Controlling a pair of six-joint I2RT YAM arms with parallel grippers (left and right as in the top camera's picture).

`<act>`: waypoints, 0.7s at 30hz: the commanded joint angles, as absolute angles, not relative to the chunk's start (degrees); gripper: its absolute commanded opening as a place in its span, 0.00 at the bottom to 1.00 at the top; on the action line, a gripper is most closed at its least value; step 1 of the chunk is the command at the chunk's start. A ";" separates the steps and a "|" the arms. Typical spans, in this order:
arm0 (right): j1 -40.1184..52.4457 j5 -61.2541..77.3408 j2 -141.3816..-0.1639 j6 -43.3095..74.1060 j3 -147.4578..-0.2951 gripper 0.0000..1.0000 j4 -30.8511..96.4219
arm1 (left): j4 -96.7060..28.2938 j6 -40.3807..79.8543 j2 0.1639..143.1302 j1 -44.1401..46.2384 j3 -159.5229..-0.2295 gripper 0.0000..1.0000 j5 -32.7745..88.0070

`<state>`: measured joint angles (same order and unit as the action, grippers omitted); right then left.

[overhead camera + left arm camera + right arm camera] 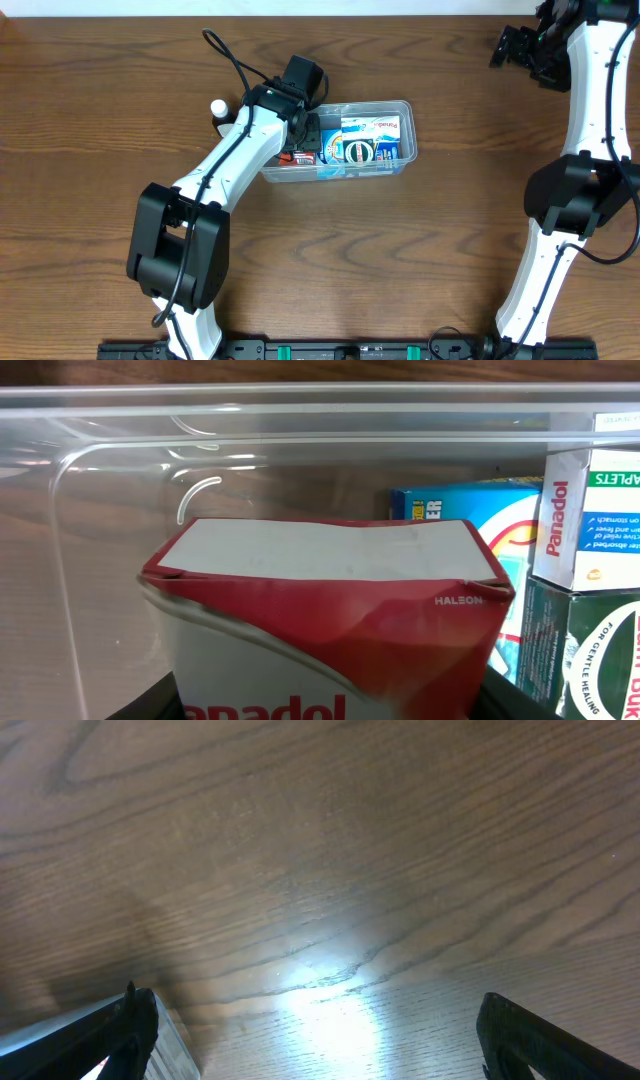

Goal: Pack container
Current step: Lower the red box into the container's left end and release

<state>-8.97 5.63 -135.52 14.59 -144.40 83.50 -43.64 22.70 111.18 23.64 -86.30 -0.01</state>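
Left gripper [306, 132] hangs inside the container [385, 103] at its left end, apparently pinching a red Panadol box [330, 610]; fingers mostly hidden in wrist cam. Container sits mid-table, long axis L-R, free floor directly below the jaws, beside a blue carton [450, 510]. Right gripper [515, 45], jaws spread wide, hovers well apart.

On wooden table [100, 150], clear container [340, 173]
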 commanded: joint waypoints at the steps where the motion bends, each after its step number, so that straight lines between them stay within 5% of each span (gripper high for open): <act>1: -8.84 6.02 -135.24 14.06 -145.38 0.99 83.50 | -43.75 23.00 111.35 23.55 -86.46 0.52 -0.49; 15: -8.84 6.02 -135.24 14.06 -145.38 0.99 83.50 | -43.79 23.00 113.40 23.55 -86.30 0.53 -0.47; 18: -8.84 6.02 -135.24 14.06 -145.38 0.99 83.53 | -43.81 23.03 113.45 23.55 -86.30 0.78 -0.45; 21: -8.84 6.02 -135.24 14.06 -145.38 0.99 83.53 | -43.83 23.03 113.43 23.55 -86.30 0.79 -0.38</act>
<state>-8.97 5.65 -135.52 14.59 -144.40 83.50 -43.62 22.76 113.16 23.64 -86.30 -0.01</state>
